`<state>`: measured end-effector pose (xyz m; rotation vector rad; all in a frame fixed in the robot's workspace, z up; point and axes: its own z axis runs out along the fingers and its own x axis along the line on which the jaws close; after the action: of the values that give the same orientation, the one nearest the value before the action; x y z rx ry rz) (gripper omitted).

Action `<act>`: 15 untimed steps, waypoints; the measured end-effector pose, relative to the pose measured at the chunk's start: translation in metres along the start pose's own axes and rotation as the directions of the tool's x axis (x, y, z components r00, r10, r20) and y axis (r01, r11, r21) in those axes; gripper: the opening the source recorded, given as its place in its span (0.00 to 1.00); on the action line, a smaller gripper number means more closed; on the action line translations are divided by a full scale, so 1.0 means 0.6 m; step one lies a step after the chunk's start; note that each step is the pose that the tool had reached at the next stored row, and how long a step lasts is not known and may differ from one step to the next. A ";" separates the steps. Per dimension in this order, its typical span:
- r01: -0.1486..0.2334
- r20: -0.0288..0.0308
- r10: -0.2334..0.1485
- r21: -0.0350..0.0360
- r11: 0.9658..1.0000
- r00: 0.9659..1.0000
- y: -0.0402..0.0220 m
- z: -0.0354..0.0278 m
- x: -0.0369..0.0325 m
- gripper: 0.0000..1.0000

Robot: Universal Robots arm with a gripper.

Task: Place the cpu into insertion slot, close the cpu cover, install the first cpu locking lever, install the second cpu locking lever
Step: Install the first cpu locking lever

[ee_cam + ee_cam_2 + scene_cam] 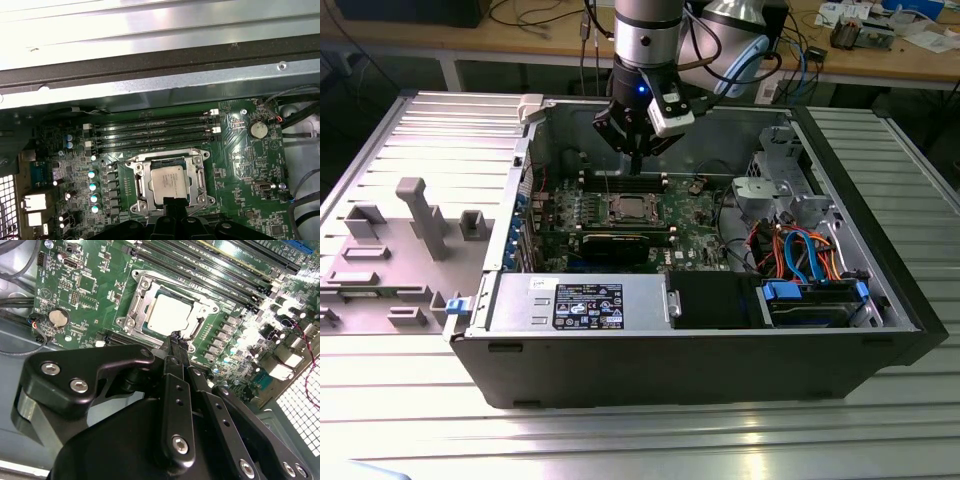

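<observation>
Up close, the black gripper loomed large in the second wrist view, linkages and screw heads right at the lens. Its fingers were drawn tight together into one narrow point, with nothing between them.

Just past that point lay the cpu, its dull silver top facing up and sitting flat and square in the insertion slot. The cpu cover was down around it, the chip showing through its window. I could not tell whether the locking levers were latched.

In both wrist views the closed fingertips crossed the cpu's near edge. The first wrist view had the gripper poking in over the cpu, with the cover's silver frame on either side.

The exterior view showed the gripper hanging above the green motherboard, clear of it. With the cpu as the middle of the dial there, the gripper hung at twelve o'clock. The power supply lay at six, the orange and blue cables at three, and a grey fixture block outside the computer case at nine.

Beyond the socket ran the long black memory slots, and a coin battery sat off near their end.
</observation>
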<state>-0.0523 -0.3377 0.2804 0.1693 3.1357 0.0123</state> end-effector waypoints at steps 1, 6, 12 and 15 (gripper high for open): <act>0.006 0.000 -0.006 0.000 1.000 1.000 0.000 0.000 0.000 0.11; 0.084 -0.001 -0.084 0.000 0.996 0.996 0.000 0.001 0.000 0.11; 0.110 -0.001 -0.110 0.000 0.994 0.994 -0.001 0.001 0.009 0.11; 0.157 -0.001 -0.157 0.000 0.988 0.988 -0.001 0.004 0.009 0.11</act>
<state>-0.0579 -0.3377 0.2781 -0.0786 3.1398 0.0125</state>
